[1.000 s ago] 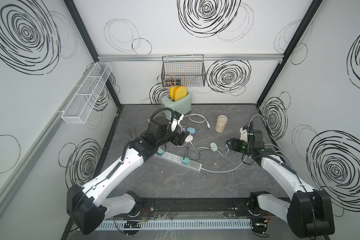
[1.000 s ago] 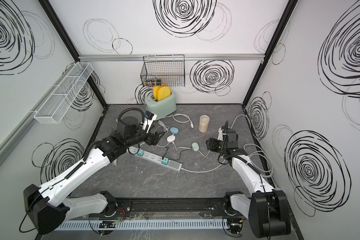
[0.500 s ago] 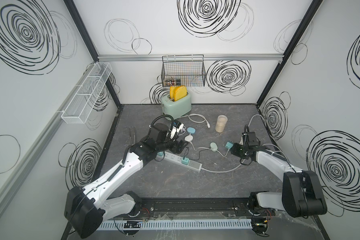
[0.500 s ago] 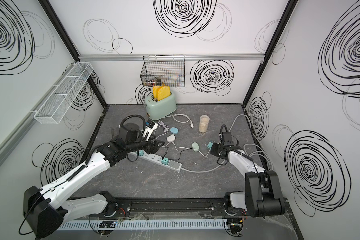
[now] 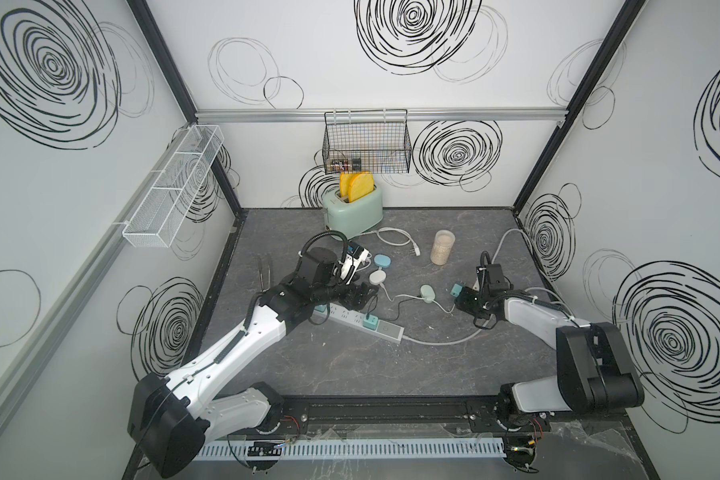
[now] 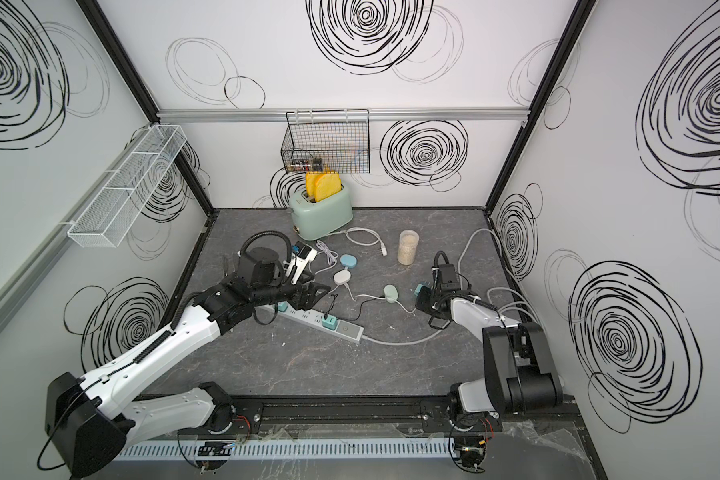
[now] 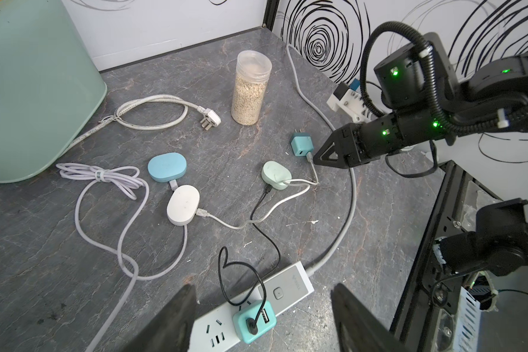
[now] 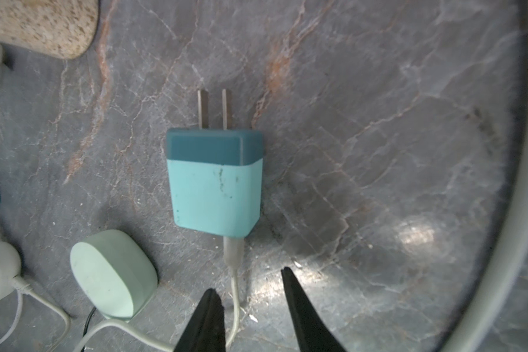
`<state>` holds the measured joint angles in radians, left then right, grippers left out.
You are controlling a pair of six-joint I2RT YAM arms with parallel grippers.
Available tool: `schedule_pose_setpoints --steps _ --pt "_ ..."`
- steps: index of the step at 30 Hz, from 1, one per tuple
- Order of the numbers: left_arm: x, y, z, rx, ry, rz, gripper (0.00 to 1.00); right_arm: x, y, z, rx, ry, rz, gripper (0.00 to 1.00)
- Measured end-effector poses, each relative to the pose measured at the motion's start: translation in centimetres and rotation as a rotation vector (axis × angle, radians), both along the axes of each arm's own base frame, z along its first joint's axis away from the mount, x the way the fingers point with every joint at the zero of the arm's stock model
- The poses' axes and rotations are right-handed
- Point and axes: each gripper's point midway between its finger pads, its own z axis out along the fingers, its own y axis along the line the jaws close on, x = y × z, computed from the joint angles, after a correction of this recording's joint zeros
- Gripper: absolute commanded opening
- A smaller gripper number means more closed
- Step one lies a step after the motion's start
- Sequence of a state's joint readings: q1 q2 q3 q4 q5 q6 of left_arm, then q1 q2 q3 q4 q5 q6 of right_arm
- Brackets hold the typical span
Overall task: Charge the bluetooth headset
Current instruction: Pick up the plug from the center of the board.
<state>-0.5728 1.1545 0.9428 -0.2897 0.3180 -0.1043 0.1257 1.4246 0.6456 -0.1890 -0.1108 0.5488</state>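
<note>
The left gripper (image 7: pixel 262 289), fingers spread wide with nothing between them, hovers over the grey power strip (image 7: pixel 290 285), where a teal adapter (image 7: pixel 253 320) sits plugged in. Farther right on the tabletop lie a blue case (image 7: pixel 167 167), a white case (image 7: pixel 183 209) and a mint green case (image 7: pixel 275 175), all smooth, rounded pebbles. A white cable (image 8: pixel 234 289) joins the white one to a loose two-tone teal charger (image 8: pixel 215 189) that lies flat, prongs bare. The right gripper (image 8: pixel 247 280) stands part-spread astride that cable.
</note>
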Motion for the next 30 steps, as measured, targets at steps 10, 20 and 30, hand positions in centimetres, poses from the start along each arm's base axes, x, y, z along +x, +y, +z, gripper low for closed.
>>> schedule_pose_setpoints --steps 10,20,30 --pt "-1.1 -0.7 -0.5 -0.035 0.038 -0.055 0.7 0.4 0.0 -1.2 -0.012 0.013 -0.017 0.28" --pt "-2.0 -1.7 0.0 -0.09 0.062 -0.114 0.69 0.6 -0.3 -1.4 -0.052 0.006 -0.033 0.09" --pt "-1.7 -1.4 0.1 -0.088 0.057 -0.101 0.68 1.7 1.3 2.8 -0.104 -0.123 0.045 0.0"
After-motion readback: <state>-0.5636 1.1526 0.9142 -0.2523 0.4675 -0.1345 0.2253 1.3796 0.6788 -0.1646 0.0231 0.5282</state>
